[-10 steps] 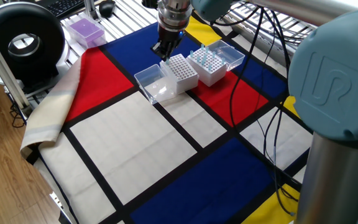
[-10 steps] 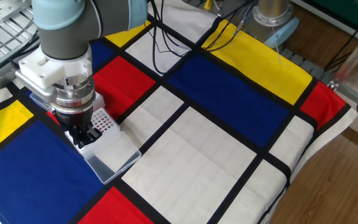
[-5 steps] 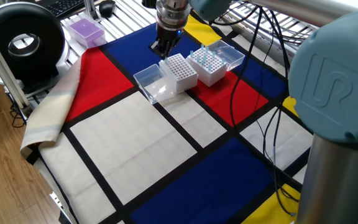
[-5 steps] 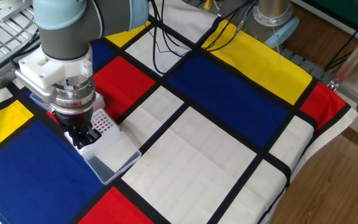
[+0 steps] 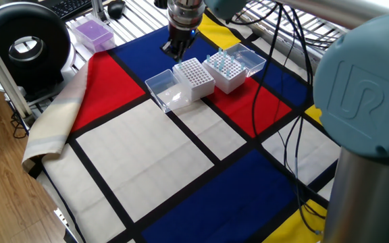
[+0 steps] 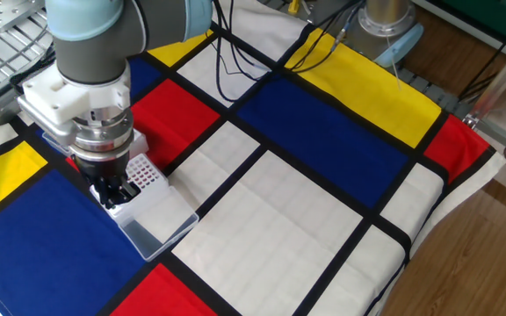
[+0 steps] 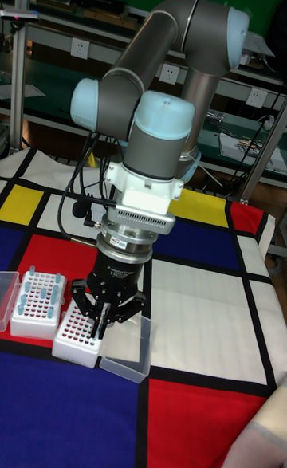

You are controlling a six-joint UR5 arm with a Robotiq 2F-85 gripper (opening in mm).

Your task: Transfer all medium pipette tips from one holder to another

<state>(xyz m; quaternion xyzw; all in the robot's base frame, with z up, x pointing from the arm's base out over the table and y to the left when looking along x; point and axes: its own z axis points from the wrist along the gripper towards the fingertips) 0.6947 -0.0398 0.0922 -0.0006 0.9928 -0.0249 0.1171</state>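
Two white racks stand side by side on the checked cloth. One rack [image 5: 224,70] [image 7: 38,303] holds several pale blue medium pipette tips [image 5: 221,62] [image 7: 41,283]. The other rack [image 5: 196,75] [image 6: 144,174] [image 7: 76,330] shows open holes and one pale blue tip at its corner, by my fingers. My gripper [image 5: 176,49] [image 6: 118,192] [image 7: 102,324] hangs just above the far edge of this rack, pointing down. Its fingers are drawn together.
A clear lid [image 5: 163,90] [image 6: 157,225] [image 7: 127,347] lies hinged open beside the nearly empty rack. Another lid [image 5: 246,59] lies by the tip rack. At the back left are a purple box [image 5: 92,33] and a black round device [image 5: 23,43]. Cables [image 5: 286,101] trail over the cloth at right.
My gripper has drifted slightly up and to the left over the nearly empty rack's edge. The racks and lids have not moved.
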